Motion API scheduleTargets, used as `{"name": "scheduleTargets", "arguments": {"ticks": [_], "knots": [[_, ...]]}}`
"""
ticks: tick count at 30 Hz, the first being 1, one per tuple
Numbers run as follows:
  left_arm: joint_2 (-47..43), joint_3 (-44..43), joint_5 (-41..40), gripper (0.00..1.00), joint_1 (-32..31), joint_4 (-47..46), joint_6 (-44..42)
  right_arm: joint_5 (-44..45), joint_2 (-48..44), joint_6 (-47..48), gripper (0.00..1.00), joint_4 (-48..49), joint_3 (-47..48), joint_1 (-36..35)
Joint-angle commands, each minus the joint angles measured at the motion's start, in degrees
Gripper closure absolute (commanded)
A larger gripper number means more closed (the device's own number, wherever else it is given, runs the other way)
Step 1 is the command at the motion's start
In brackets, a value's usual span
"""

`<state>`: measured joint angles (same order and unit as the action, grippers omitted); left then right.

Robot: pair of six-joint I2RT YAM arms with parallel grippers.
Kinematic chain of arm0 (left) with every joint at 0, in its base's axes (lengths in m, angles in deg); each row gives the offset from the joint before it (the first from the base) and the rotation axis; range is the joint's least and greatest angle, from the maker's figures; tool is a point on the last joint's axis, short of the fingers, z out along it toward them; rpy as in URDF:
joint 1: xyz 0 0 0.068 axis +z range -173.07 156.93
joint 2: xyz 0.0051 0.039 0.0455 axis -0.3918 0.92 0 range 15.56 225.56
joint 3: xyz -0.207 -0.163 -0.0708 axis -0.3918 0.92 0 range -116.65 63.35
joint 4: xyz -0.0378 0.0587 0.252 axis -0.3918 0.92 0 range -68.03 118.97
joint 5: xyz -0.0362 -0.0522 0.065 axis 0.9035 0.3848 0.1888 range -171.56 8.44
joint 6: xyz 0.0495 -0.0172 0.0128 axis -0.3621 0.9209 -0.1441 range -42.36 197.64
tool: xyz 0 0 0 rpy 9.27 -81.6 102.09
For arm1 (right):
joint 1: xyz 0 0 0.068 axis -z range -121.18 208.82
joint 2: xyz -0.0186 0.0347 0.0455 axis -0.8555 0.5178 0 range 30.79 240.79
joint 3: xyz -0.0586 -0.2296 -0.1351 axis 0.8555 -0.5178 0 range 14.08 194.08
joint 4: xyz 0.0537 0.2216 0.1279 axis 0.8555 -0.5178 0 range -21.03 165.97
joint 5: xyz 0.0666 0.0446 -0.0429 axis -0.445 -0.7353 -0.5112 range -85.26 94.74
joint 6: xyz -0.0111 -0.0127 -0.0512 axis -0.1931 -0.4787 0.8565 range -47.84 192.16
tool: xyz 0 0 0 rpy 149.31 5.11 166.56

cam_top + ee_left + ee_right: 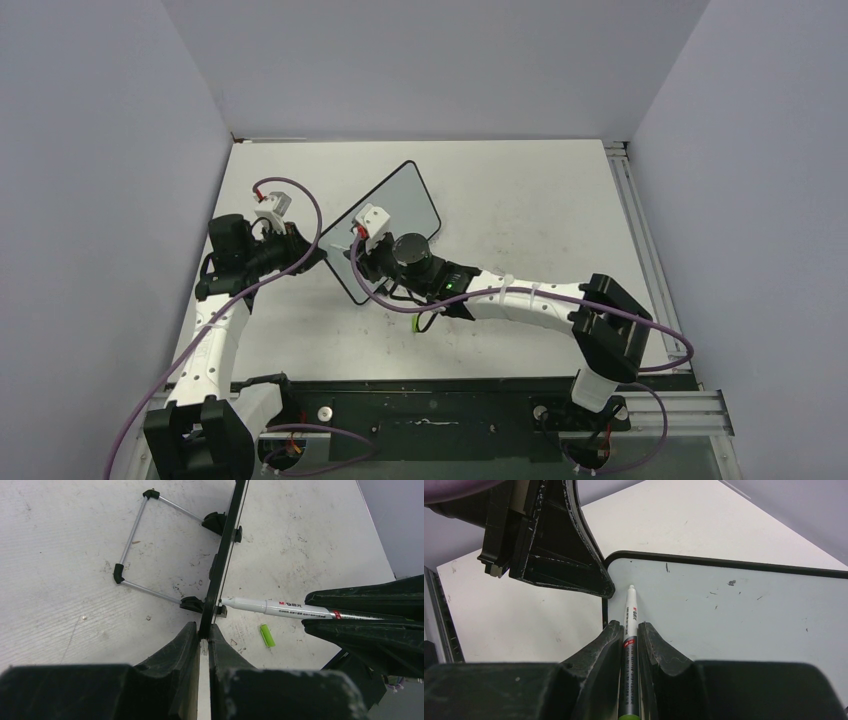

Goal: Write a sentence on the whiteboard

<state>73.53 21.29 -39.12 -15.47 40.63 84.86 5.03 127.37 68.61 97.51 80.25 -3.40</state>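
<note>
The whiteboard [398,203] stands tilted on its wire stand [131,539]. In the left wrist view it shows edge-on [226,535]. My left gripper [204,639] is shut on its near edge; it also shows in the top view [318,258]. My right gripper [629,628] is shut on a white and grey marker [630,617] with a green end. The marker tip [631,588] is at the board face [734,605], close to the corner next to the left gripper's fingers [574,550]. No green lettering shows on the board, only small dark specks.
A green marker cap [267,635] lies on the scuffed white tabletop [60,580], below the right arm [530,305] in the top view [415,325]. Grey walls enclose the table on three sides. A metal rail [640,230] runs along the right edge.
</note>
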Motion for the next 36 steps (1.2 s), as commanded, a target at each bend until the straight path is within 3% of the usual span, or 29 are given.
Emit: {"name": "scheduleTargets", "arguments": {"ticks": [1, 36], "knots": [[-1.1, -2.7, 0.3, 1.0, 0.3, -1.6, 0.2, 1.9, 0.0, 1.1, 0.95, 4.6, 2.1, -0.6], [-1.5, -2.8, 0.3, 1.0, 0.3, -1.7, 0.2, 6.0, 0.1, 2.6, 0.95, 3.5, -3.1, -2.7]]}}
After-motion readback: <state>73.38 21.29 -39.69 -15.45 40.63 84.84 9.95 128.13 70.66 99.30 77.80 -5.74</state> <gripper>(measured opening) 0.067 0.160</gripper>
